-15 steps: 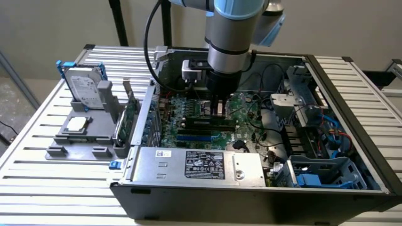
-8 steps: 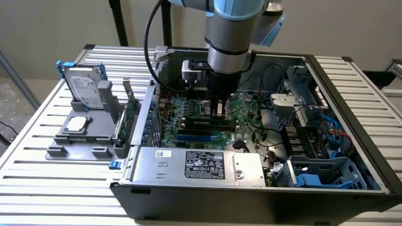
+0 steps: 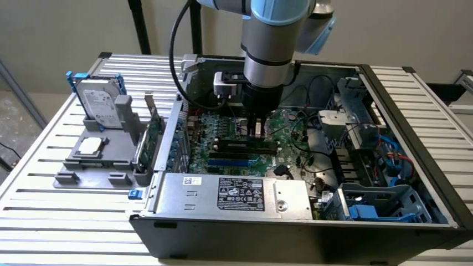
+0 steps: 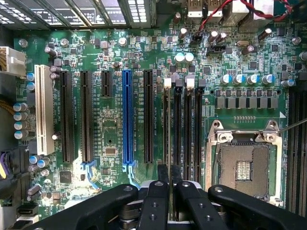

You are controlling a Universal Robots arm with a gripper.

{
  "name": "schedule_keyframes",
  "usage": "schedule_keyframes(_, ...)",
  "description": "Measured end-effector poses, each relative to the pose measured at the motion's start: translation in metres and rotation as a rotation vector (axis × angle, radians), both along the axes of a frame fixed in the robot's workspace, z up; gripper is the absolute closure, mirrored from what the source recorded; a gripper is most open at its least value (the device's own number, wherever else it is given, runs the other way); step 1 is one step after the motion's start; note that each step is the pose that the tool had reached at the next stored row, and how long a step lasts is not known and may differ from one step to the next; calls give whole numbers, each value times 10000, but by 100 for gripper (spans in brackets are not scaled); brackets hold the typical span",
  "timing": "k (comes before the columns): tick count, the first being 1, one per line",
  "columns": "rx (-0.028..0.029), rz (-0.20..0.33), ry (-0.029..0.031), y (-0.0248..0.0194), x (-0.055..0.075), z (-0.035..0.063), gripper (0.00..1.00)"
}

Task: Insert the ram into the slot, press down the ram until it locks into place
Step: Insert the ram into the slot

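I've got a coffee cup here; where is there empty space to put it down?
Bare slatted table lies between the grey fixture and the near edge, and a strip runs beside the computer case at the exterior view's right. Inside the case it's crowded: motherboard, power supply, gripper.

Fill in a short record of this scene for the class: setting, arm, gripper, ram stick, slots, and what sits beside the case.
Setting: open computer case on a slatted table
Arm: reaches down into the case over the motherboard
Gripper: closed on the ram stick, which is seen edge-on
Slot: lined up with the stick; cannot tell if the stick is locked in
Other memory slots: three, bare
Beside the case: hard drive standing in a grey holder
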State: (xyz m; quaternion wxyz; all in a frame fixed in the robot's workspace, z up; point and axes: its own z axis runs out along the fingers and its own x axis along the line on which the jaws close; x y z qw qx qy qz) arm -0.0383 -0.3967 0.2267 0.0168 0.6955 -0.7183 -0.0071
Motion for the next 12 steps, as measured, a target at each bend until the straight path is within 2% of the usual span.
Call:
schedule_keyframes(7, -2, 0, -9, 0, 0, -13, 85)
schedule_keyframes(8, -1, 0, -9, 0, 0, -13, 79)
schedule_keyframes(12, 0, 0, -9, 0, 0, 29, 79)
